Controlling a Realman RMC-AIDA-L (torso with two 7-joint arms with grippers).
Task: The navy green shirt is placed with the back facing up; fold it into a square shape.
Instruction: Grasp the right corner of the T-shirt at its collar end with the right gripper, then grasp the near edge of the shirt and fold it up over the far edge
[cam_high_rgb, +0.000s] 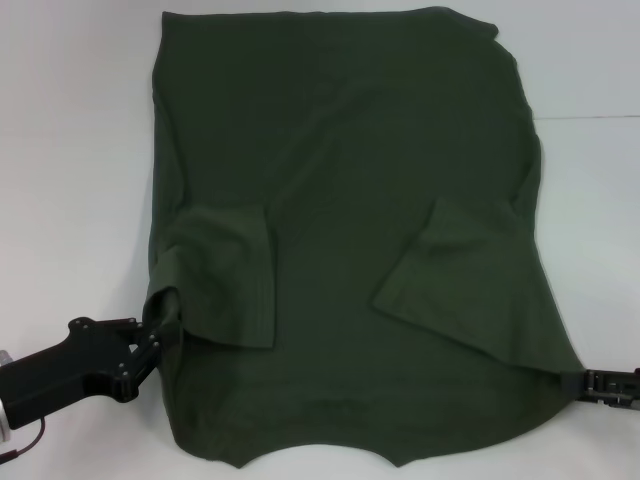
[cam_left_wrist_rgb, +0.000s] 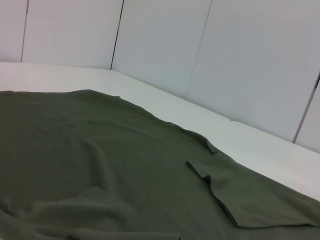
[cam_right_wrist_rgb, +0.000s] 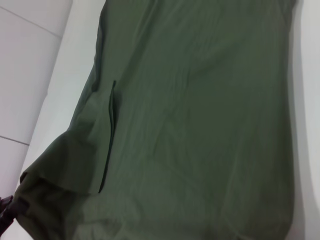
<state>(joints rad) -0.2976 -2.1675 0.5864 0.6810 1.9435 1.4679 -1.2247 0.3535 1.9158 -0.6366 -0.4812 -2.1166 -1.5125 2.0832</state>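
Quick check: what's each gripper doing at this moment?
Left gripper: at the navy green shirt near the folded-in sleeve; holding the shirt.
Right gripper: at the shirt's right edge; grip cannot be told.

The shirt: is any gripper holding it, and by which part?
The left one is: left gripper pinches the navy green shirt at its left edge under the folded sleeve; right gripper is at the right shoulder corner, but whether it grips the shirt cannot be told.

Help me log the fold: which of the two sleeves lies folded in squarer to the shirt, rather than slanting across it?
The sleeve on the robot's left, beside the left gripper, lies squarer on the navy green shirt. The right sleeve slants diagonally.
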